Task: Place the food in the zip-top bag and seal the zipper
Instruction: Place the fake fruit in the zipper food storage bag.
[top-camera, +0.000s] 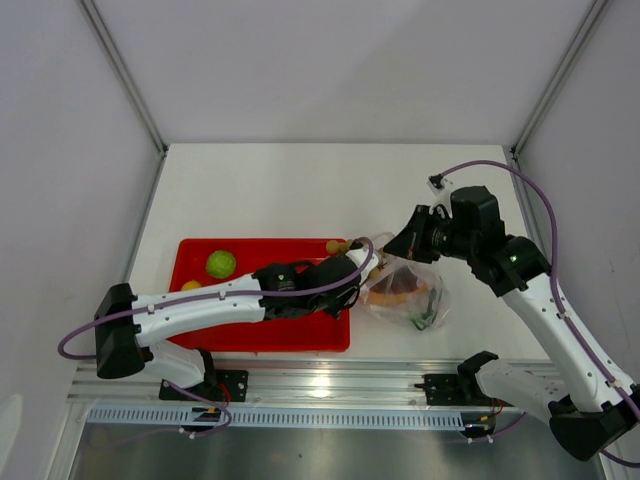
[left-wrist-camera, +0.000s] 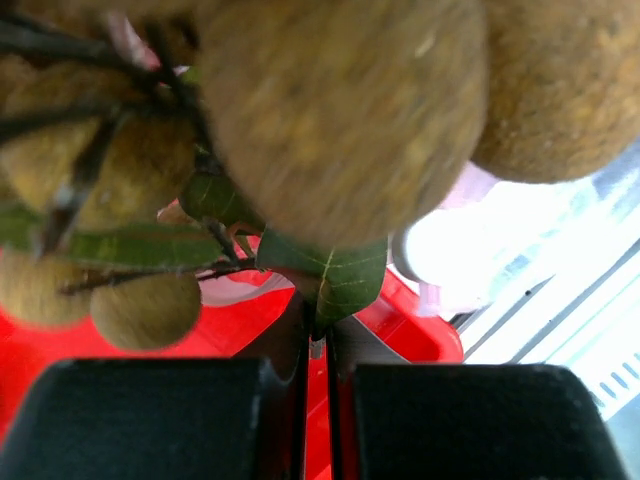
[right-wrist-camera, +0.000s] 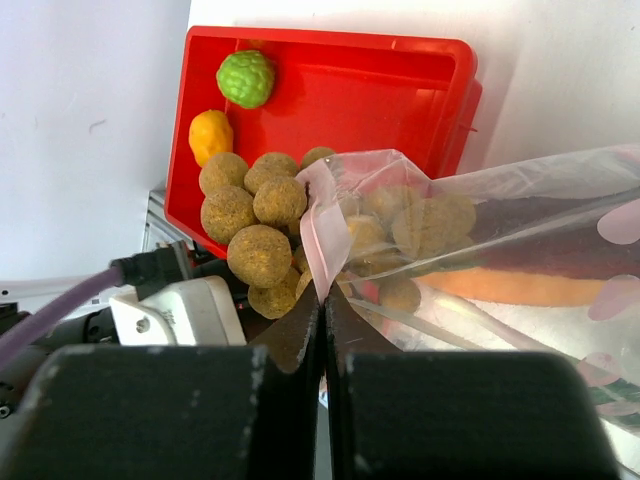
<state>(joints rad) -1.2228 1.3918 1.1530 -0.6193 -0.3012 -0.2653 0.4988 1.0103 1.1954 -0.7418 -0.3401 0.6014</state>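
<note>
My left gripper (left-wrist-camera: 318, 338) is shut on the green leaf stem of the cluster of small tan balls (left-wrist-camera: 340, 110), which hangs at the mouth of the zip-top bag (right-wrist-camera: 500, 230). Pinching the bag's pinkish zipper strip (right-wrist-camera: 322, 235), my right gripper (right-wrist-camera: 325, 292) is shut and holds the mouth up. Some tan balls (right-wrist-camera: 255, 215) are outside the mouth and some show through the plastic. Inside the bag lies the brown-red meat slab (right-wrist-camera: 540, 255). The green ball (right-wrist-camera: 246, 78) and the yellow-orange ball (right-wrist-camera: 210, 135) rest in the red tray (right-wrist-camera: 380, 90). From above, both grippers (top-camera: 352, 270) (top-camera: 398, 248) meet at the bag (top-camera: 415, 300).
The red tray (top-camera: 200, 335) sits at the near left of the white table, under the left arm. The bag lies just right of the tray. A metal rail (top-camera: 330, 385) runs along the near edge, and grey walls close in the sides and back.
</note>
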